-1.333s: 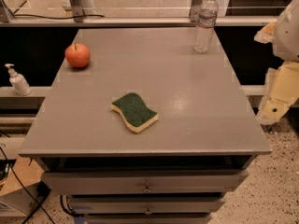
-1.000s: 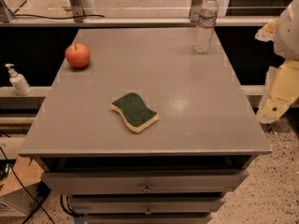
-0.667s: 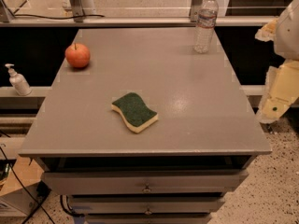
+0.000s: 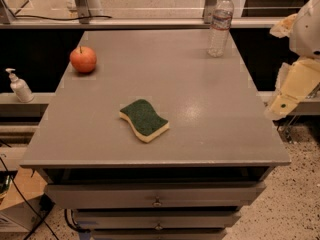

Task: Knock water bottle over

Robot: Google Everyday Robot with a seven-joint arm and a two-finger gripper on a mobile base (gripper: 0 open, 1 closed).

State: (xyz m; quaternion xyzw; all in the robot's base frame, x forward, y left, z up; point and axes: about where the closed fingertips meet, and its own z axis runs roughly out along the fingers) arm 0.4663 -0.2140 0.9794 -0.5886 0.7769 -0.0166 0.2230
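Clear water bottle point(image 4: 220, 26) stands on table beyond gripper point(image 4: 286, 100).

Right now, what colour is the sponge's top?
Sponge top dark green, base pale yellow; camera view. Claw hangs beside the table's right edge.

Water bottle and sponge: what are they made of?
The water bottle looks like clear plastic, see-through, shiny and ribbed, with a white cap. The sponge seems to be soft yellow foam topped by a rough green scrubbing layer. The end effector hangs right of the table, away from both.
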